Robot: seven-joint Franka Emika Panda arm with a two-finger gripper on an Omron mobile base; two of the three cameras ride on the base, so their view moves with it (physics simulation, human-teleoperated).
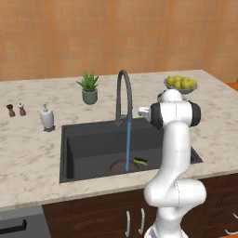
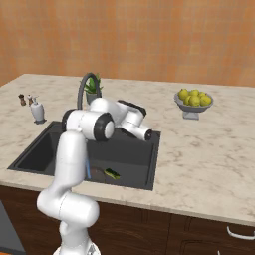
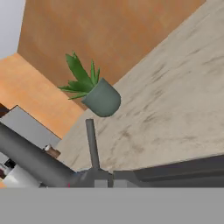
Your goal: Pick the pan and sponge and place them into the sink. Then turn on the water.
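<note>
Water (image 1: pixel 128 144) on, sponge (image 1: pixel 141 161) in sink (image 1: pixel 74 144)

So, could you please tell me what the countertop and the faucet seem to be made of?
The countertop looks like polished marble or similar stone: beige with grey veining. The faucet seems matte dark metal, uniformly grey and barely glossy; a coated finish is possible.

Both base views look forward and down from behind the arm, left and right, sharing the dark grey rectangular sink (image 1: pixel 93 144) (image 2: pixel 130 154). The hand view sits close, tilted, over the marble bench (image 3: pixel 175 87).
</note>
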